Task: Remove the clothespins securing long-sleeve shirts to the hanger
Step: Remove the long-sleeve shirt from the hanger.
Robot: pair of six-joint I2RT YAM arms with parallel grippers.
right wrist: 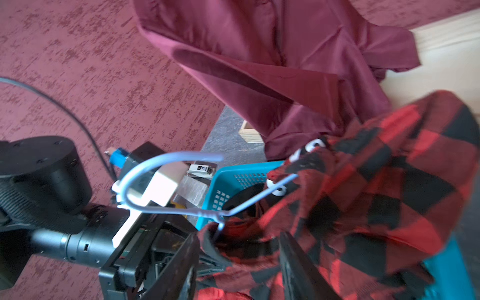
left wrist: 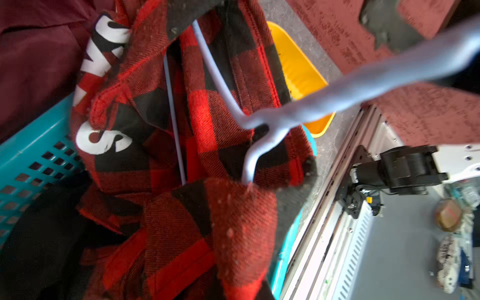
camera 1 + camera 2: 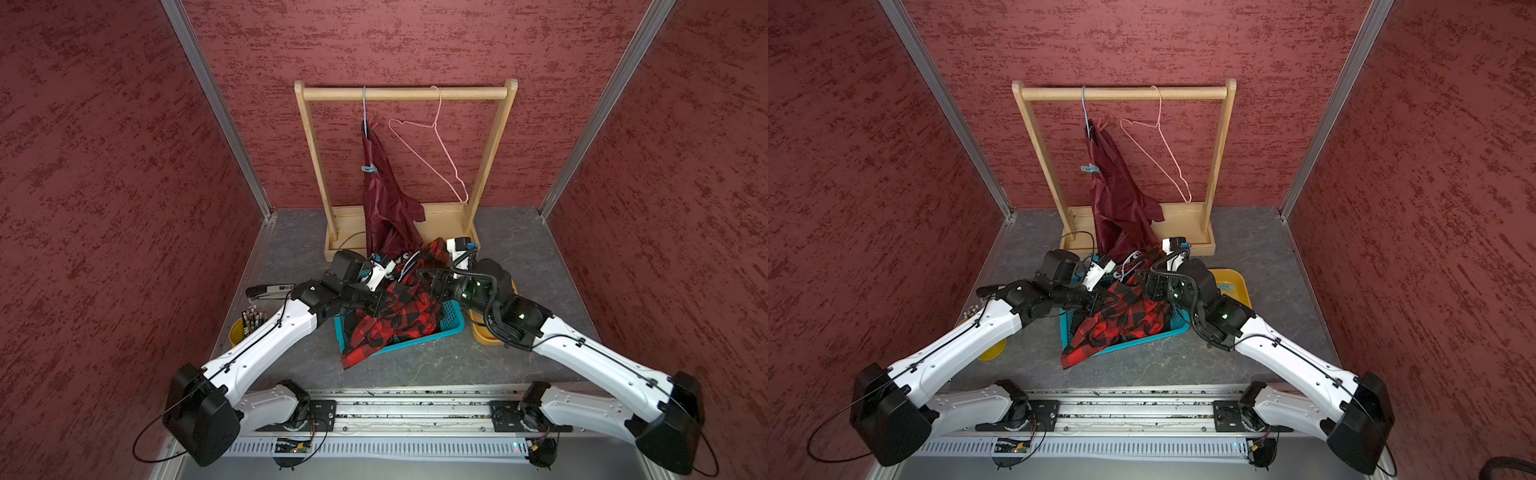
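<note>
1. Step in hand, as I read it: I'm on the plaid shirt (image 3: 395,328), bunched on its blue wire hanger (image 2: 337,89) over the teal basket (image 3: 451,322), hunting for whatever is pinning it.
2. The left fingers (image 2: 389,28) are pinched right down; the hanger's wire runs straight past them, so it looks like that's what they've got; the contact itself is too blurred to swear to.
3. The right fingers (image 1: 293,259) are roughly half open with a fold of the plaid collar sitting between them; not clamped on anything I can make out.
4. I can't spot a clothespin on the plaid near either set of fingers; the folds hide the hanger's shoulders.
5. The one I can see is a teal clothespin (image 3: 369,168) on the maroon shirt (image 3: 388,208), up on the wooden rack (image 3: 405,93); it's well above and beyond both sets of fingers.
6. The black shirt (image 2: 39,259) lies under the left fingers in the basket; looks done to me.
7. Next move, my guess: part the plaid folds to check for a pin; if there's none, let it go and reach up for the maroon one. That means squeezing the pin's tail ends squarely, with the other fingers steadying the hanger, since satin will probably swing.
</note>
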